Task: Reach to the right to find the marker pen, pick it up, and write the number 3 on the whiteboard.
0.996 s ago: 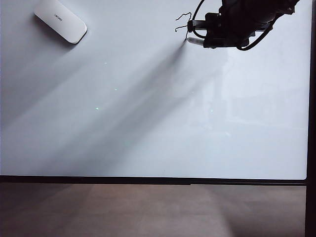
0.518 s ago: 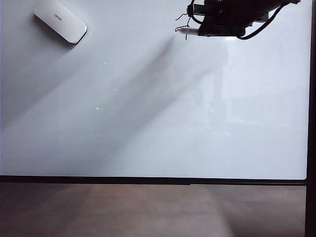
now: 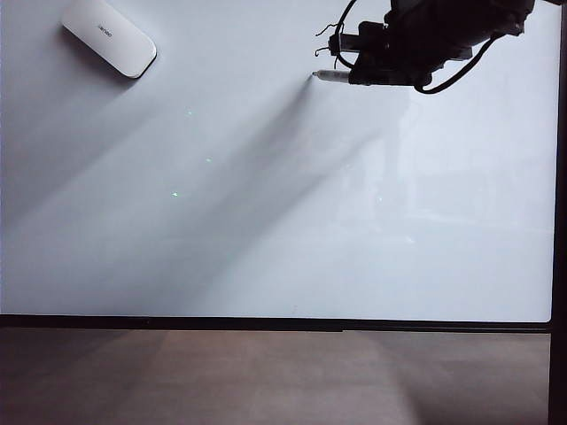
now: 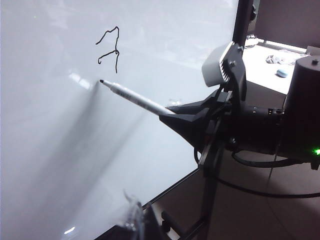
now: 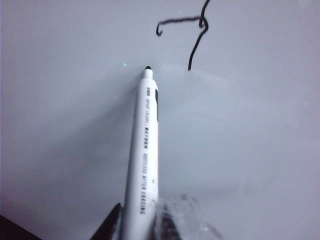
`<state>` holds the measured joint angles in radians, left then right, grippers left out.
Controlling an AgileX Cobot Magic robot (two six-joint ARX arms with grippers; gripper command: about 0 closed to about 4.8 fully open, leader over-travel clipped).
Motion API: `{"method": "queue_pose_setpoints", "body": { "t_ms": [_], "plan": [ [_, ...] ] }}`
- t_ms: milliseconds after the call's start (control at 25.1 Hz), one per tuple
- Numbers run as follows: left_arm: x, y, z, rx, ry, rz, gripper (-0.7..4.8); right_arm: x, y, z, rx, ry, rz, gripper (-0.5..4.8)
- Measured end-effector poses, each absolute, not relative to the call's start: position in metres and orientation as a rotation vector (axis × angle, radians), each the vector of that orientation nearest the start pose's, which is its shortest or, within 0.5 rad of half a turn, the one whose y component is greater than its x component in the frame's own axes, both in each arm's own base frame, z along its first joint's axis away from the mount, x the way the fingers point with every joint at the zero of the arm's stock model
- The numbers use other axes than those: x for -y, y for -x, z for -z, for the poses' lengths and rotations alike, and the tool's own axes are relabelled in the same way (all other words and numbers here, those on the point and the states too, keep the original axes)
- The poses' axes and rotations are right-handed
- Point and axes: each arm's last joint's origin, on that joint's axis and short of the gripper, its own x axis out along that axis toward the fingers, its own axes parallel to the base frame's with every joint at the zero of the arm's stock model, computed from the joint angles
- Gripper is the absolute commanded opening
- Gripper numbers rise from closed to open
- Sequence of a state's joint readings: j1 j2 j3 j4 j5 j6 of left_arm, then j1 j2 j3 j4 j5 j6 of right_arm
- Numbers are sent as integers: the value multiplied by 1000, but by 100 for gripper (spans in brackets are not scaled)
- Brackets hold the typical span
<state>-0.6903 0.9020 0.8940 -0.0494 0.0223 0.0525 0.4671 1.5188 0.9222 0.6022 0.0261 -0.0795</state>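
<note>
1. whiteboard (image 3: 266,221): big glossy white rectangle w/ thin black frame, fills most of the exterior view. smooth surface w/ soft diagonal shadows and faint reflections.
2. marker pen (image 5: 143,150): slim pale grey-white cylinder, dark print along the barrel, small pointed black tip. in the exterior view it sits near the board's top edge, right of centre (image 3: 332,76), lying roughly level w/ tip toward the left.
3. number 3 (image 4: 110,47): thin, shaky, angular black line, drawn just beside the pen tip. tip is close to the lower end of the figure; can't tell if it touches the board.
4. eraser (image 3: 108,35): white rounded oblong, smooth, lies tilted in the board's top left corner, well apart from the pen.
5. below the board's frame a brown-grey matte surface (image 3: 266,376). wide bare stretch of board between eraser, pen and bottom edge.
6. right gripper (image 5: 135,220): black tapered fingers (image 4: 192,117) clamped on the pen's rear end, pen sticking out forward. dark arm w/ looping cable comes in from the top right of the exterior view (image 3: 354,75).
7. left gripper: only a blurry bit at the edge of the left wrist view (image 4: 132,220), near the board's bottom frame; can't tell if its jaws are apart or together.
</note>
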Motion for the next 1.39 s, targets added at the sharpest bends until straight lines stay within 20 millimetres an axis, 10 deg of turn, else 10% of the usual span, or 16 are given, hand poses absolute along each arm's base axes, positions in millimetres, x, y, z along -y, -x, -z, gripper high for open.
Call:
{"method": "queue_pose_setpoints", "body": {
  "t_ms": [1196, 1395],
  "plan": [
    [127, -153, -363, -37, -69, 714, -5, -146, -299, -287, 8, 76, -308, 40],
    [127, -153, -363, -37, -70, 714, -5, -131, -261, -334, 96, 9, -324, 40]
  ]
}}
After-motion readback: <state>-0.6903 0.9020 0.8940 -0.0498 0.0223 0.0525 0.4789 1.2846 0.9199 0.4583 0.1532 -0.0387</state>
